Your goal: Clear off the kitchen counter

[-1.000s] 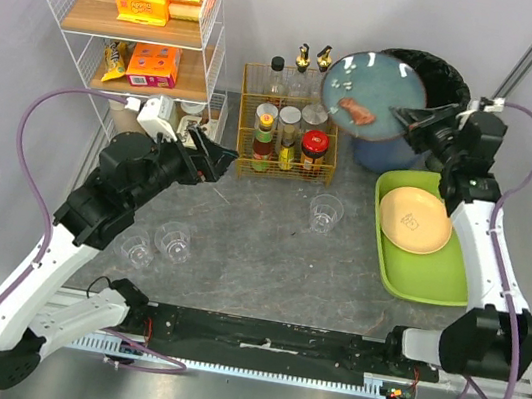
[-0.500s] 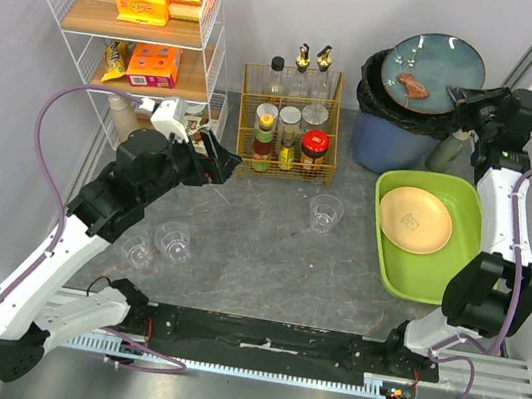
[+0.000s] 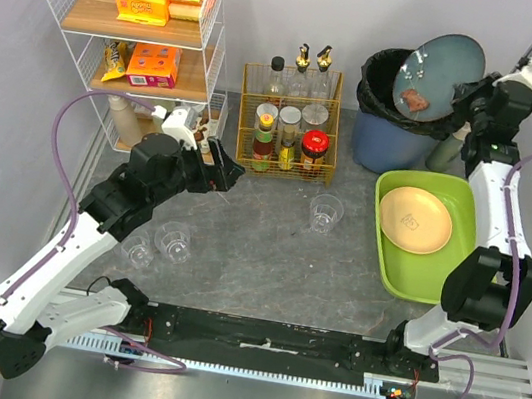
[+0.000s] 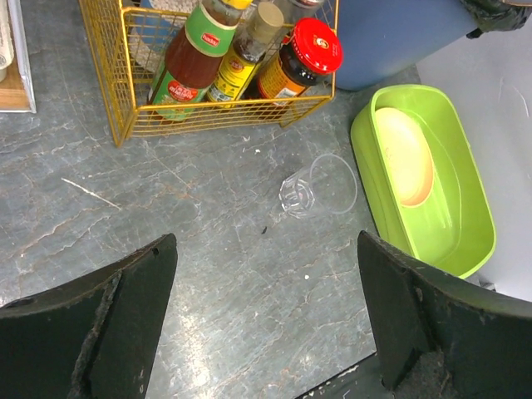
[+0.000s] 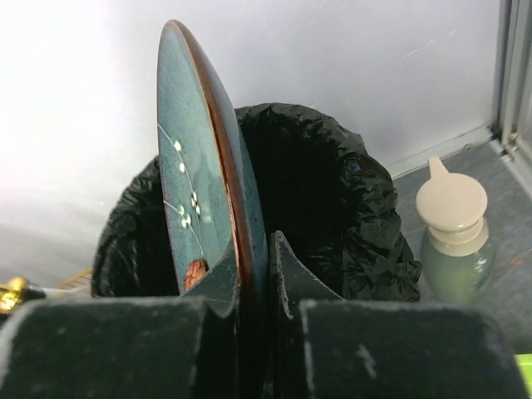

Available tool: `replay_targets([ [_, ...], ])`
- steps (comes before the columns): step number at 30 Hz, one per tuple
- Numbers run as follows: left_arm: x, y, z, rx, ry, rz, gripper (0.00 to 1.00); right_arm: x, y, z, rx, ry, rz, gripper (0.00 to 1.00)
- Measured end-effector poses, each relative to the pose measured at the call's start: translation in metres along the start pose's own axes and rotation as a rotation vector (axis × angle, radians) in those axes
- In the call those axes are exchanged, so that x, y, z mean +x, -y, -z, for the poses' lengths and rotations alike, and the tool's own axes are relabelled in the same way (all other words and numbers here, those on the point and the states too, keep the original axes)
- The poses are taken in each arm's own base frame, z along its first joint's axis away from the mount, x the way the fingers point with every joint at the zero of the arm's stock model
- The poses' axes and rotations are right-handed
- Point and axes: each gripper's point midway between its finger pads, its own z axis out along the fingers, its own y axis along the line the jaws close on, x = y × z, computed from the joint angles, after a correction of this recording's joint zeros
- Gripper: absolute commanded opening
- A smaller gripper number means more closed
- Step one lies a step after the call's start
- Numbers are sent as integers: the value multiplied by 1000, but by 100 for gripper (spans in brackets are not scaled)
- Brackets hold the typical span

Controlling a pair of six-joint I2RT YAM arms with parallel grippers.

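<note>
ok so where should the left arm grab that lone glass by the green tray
Probably by its wall, from straight above: one finger inside the rim, one outside. The glass stands upright, mouth open upward, with bare kitchen counter all round it, and the left gripper is open wide.

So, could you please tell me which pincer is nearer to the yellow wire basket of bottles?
Left. The left pincer hovers open just off the front left corner of the yellow wire basket; the right pincer is over the bin, shut on the blue plate.
</note>
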Motion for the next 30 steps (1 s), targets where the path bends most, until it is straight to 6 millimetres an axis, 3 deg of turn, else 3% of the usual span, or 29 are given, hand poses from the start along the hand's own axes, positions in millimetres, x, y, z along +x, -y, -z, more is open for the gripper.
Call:
replay_targets([
  [6,3,0,-1,3,-11,0,93,17,-25,-1,-2,11,250,0],
  [11,6,-2,-2,-1,-16,0,93,22,-40,3,1,29,357,0],
  [19,8,-3,-3,-4,-21,-1,93,-10,-28,17,103,116,388,0],
  [26,11,-5,-3,-8,-27,-1,93,-43,-33,35,161,152,370,0],
  [30,14,-7,-3,-10,-34,-1,93,-55,-34,64,186,150,343,0],
])
